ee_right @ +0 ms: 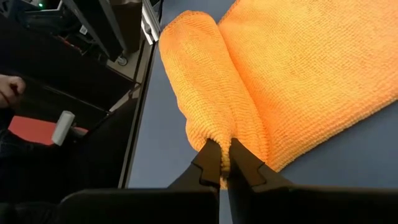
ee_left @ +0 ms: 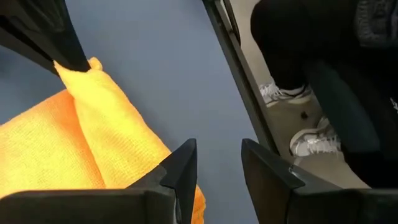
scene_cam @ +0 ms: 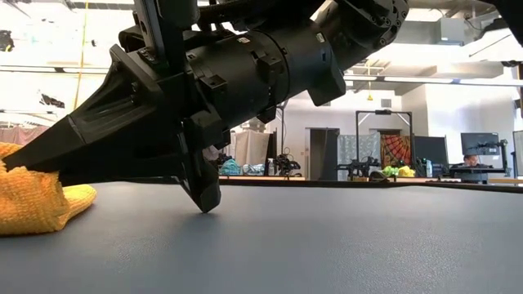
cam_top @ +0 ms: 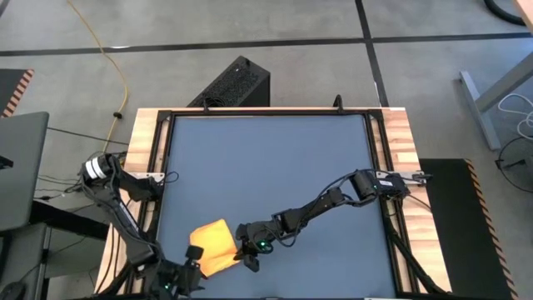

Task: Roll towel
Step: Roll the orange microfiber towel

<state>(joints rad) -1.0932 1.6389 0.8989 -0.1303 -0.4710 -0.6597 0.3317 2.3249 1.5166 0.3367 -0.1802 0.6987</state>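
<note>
The yellow-orange towel (cam_top: 212, 246) lies on the dark blue mat near the table's front edge, left of the middle. One edge of it is rolled over into a thick roll (ee_right: 205, 87), and the rest lies flat (ee_right: 311, 68). It also shows at the left of the low view (scene_cam: 33, 200). My right gripper (cam_top: 248, 252) is at the towel's right side, shut on one end of the roll. My left gripper (ee_left: 217, 171) is open at the towel's near left side (cam_top: 190, 271), one finger beside the towel's edge; I cannot tell whether it touches. My right gripper pinches the end of the towel's rolled part (ee_right: 219, 146) between its two fingers, several layers of cloth. The fingers come from the table's right, slanting down and lying roughly along the roll. The towel rests on the mat, slack, its roll running away from the fingertips (ee_left: 74, 59).
The mat's black frame (ee_left: 233, 68) runs close by my left gripper, with the floor and a person's legs and shoes (ee_left: 292, 93) beyond it. A person's hand (ee_right: 9, 90) shows off the table. The mat (cam_top: 275, 158) stretches bare toward the far edge.
</note>
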